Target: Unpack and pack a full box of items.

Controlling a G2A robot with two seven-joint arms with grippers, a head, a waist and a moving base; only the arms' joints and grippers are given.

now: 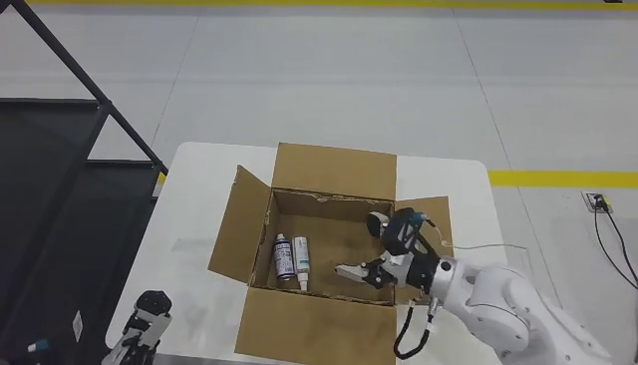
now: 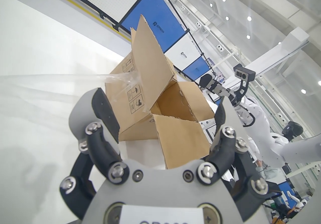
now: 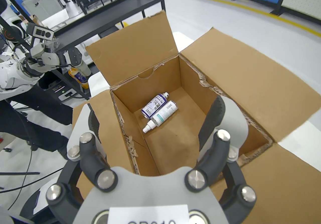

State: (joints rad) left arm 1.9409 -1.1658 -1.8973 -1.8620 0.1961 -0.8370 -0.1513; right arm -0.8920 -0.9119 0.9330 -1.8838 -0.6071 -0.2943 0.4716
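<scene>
An open cardboard box [image 1: 329, 176] stands in the middle of the white table [image 1: 199, 235], all four flaps folded out. On its floor, toward the left wall, lie a dark blue spray can [image 1: 284, 257] [image 3: 154, 105] and a white spray bottle [image 1: 302, 261] [image 3: 161, 115], side by side. My right gripper [image 1: 361, 273] [image 3: 154, 105] hangs open over the box's right half, above the floor and apart from both bottles. My left gripper [image 1: 148, 327] [image 2: 160, 99] is open and empty off the table's near left corner, facing the box [image 2: 140, 64] from outside.
A black shelf rack [image 1: 60, 195] stands close along the table's left side. A strip of clear tape [image 2: 120, 78] hangs from the box's outer wall. An orange bottle [image 3: 77, 75] sits low by the rack. Bare tabletop lies left of the box.
</scene>
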